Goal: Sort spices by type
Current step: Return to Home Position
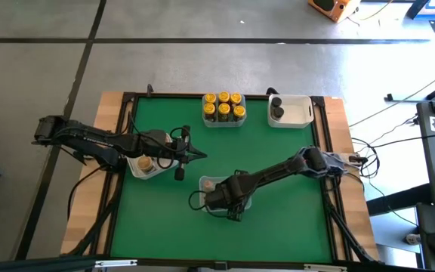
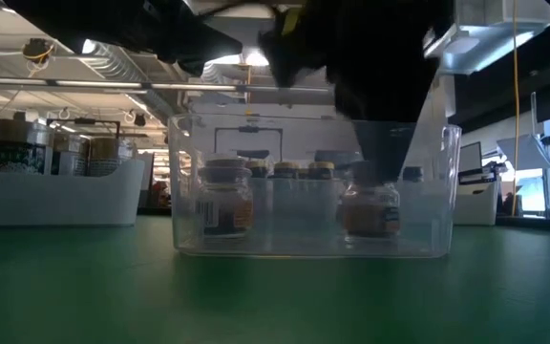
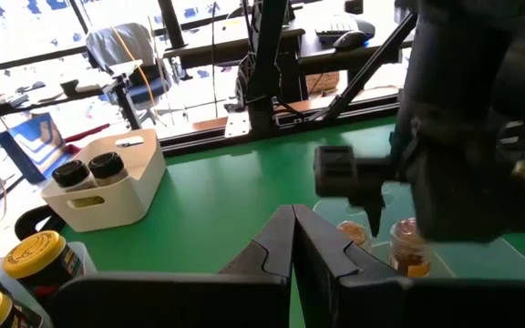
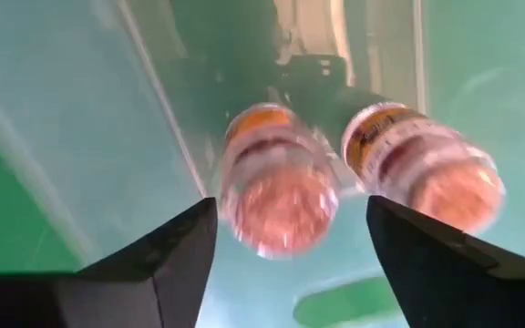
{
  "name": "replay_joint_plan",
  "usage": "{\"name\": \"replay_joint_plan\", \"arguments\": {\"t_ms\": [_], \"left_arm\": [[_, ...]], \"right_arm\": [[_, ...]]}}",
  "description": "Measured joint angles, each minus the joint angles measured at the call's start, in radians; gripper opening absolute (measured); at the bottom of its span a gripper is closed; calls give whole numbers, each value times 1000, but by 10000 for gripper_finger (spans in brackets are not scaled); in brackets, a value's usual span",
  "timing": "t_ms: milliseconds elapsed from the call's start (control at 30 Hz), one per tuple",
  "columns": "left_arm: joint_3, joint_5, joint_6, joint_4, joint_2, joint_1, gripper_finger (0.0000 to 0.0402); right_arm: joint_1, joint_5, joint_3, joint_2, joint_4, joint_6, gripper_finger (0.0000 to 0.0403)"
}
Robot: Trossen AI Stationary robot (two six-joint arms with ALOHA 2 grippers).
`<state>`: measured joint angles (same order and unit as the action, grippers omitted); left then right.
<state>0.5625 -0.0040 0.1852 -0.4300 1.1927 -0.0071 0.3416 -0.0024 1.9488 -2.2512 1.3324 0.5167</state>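
Observation:
A clear tub (image 1: 211,183) near the table's middle holds at least three pinkish-brown spice jars standing upright on its floor. My right gripper (image 4: 290,205) is open and reaches down into this tub. Its fingers stand on either side of one jar (image 4: 281,196) without touching it; another jar (image 4: 422,169) stands beside it. In the low view the gripper (image 2: 380,158) is just above the right jar (image 2: 370,212). My left gripper (image 1: 193,155) is shut, holds nothing and hovers left of the table's middle, near a tub (image 1: 146,164) with a tan-lidded jar.
At the far edge stand a clear tub of yellow-lidded jars (image 1: 223,108) and a white tub (image 1: 299,113) with two dark-grey-lidded jars (image 1: 276,107). Green mat lies open in front of and to the right of the middle tub. Both arms reach over the table's centre.

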Motion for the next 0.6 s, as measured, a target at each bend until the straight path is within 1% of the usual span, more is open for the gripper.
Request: {"name": "replay_joint_plan", "arguments": {"t_ms": [67,233,400,500,600], "left_arm": [[0,0,-1,0,0,0,3],[0,0,-3,0,0,0,3],[0,0,-31,0,0,0,3],[0,1,-52,2,0,-2,4],[0,1,-66,3,0,-2,4]], "right_arm": [[15,29,0,25,19,-2,285],[74,150,0,120,51,24,286],[150,347,0,211,106,29,286],[187,481,0,244,130,22,276],[207,532,0,265,141,1,261]]}}
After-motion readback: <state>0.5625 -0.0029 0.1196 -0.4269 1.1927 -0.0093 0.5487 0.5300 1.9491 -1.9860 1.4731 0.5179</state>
